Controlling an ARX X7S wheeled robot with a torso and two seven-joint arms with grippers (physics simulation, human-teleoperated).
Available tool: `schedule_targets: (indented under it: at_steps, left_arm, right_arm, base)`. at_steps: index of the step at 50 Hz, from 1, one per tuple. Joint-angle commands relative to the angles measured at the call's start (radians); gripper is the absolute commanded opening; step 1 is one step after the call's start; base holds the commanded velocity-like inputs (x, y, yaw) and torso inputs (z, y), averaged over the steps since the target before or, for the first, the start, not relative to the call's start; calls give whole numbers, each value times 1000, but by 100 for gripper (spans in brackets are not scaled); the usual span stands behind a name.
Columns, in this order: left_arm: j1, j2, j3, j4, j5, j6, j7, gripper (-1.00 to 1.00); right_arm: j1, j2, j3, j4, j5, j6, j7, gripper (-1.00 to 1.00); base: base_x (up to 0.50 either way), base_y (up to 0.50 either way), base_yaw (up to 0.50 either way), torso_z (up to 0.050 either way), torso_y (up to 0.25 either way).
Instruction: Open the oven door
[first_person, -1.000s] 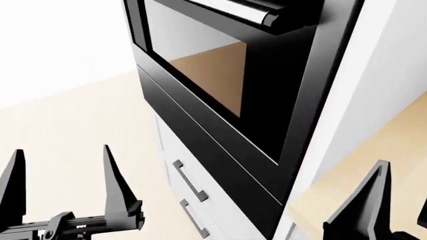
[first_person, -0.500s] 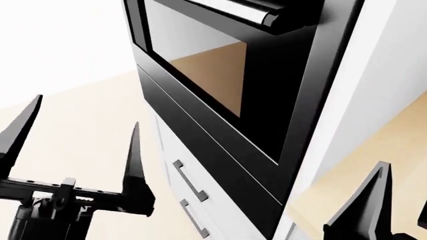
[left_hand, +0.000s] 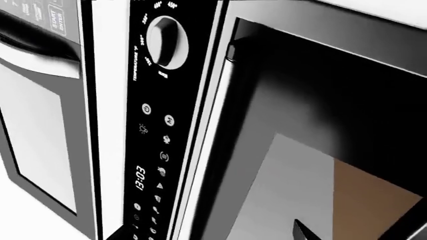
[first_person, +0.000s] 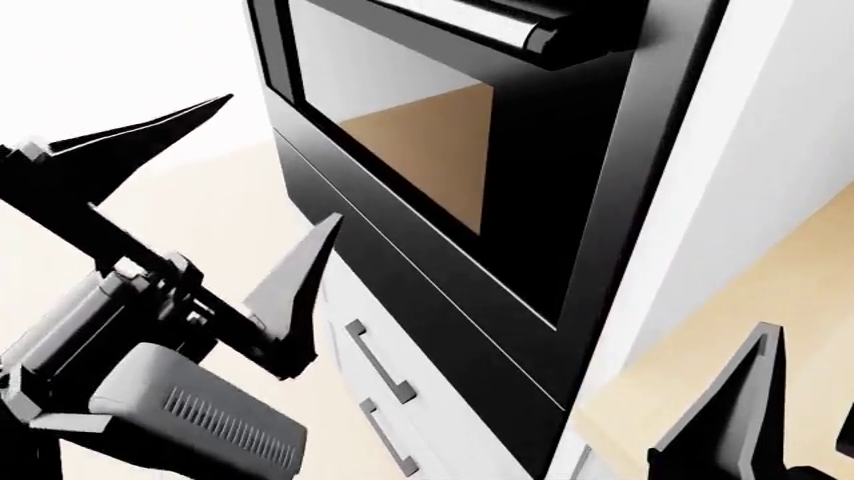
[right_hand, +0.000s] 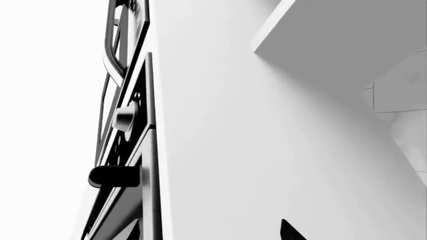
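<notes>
Flat bright sim render, white background blown out in head and right wrist views, glossy oven door (first_person: 534, 200) mirroring tan floor, specular streak on steel handle (first_person: 507, 30), soft shadow under cabinet shelf (right_hand: 347, 35), edges slightly soft, no noise

My head view cuts the glossy black oven door with its wide glass window (first_person: 441, 170) at the top, so its brushed-steel bar handle (first_person: 514, 30) shows only one end. My right black two-finger claw (first_person: 801, 410) is cropped at the corner; I can't judge its spread. In my left wrist view, the small white symbols on the narrow black control strip (left_hand: 153, 150) are clear enough to read.
</notes>
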Motion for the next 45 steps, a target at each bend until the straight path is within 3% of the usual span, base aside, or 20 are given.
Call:
schedule_targets:
  at_steps: [1, 26, 45]
  left_arm:
    - [-238, -39, 77, -87, -34, -44, 204, 100]
    - [-549, -30, 187, -222, -57, 1, 454, 100]
    - [-763, 34, 263, -370, -51, 66, 585, 100]
  right_arm:
    - [1, 1, 0, 3, 0, 0, 3, 100]
    - [8, 6, -2, 3, 1, 6, 10, 100]
    - [9, 7, -4, 4, 3, 6, 15, 100]
  base:
    - [0, 0, 0, 0, 0]
    - [0, 0, 0, 0, 0]
    - [0, 0, 0, 0, 0]
